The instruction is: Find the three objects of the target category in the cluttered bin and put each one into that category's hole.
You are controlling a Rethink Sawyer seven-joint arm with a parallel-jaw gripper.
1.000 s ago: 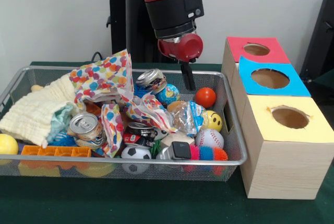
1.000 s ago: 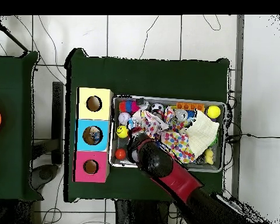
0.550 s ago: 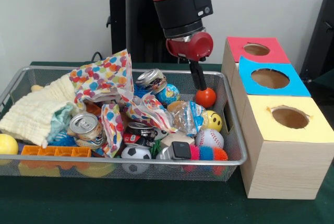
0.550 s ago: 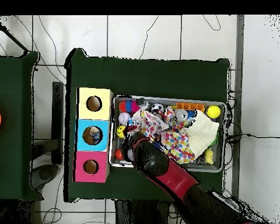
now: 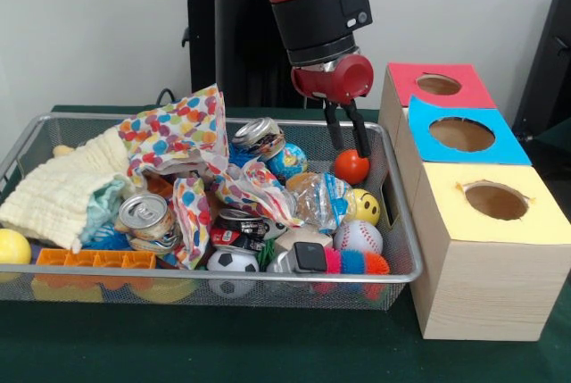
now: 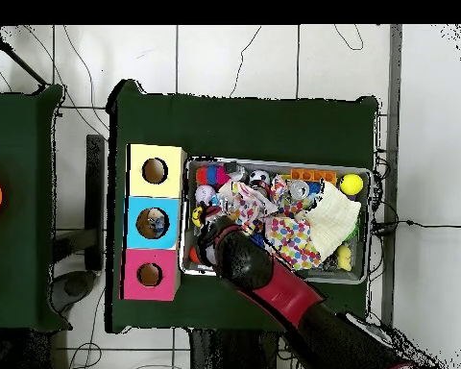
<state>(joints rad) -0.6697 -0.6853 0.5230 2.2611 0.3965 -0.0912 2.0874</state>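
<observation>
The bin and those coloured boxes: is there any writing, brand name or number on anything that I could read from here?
No text can be read anywhere.
Crushed can: red and black printing, too blurred to read.
Clear wrapper: blue marks, illegible.
Yellow ball: a smiley face, no words.
Pink box, blue box, yellow box: plain tops, no labels.

Open air above the wire bin [image 5: 403, 267] — reachable from above, straight or at a slant. Tight at the far right corner: orange ball [image 5: 351, 167] hemmed by the mesh wall, yellow smiley ball [image 5: 363, 205] and globe ball [image 5: 288, 162]. Left half buried under dotted paper [image 5: 174, 137] and cream cloth [image 5: 62, 191] — boxes [image 5: 482, 267] flanking the right side.
</observation>
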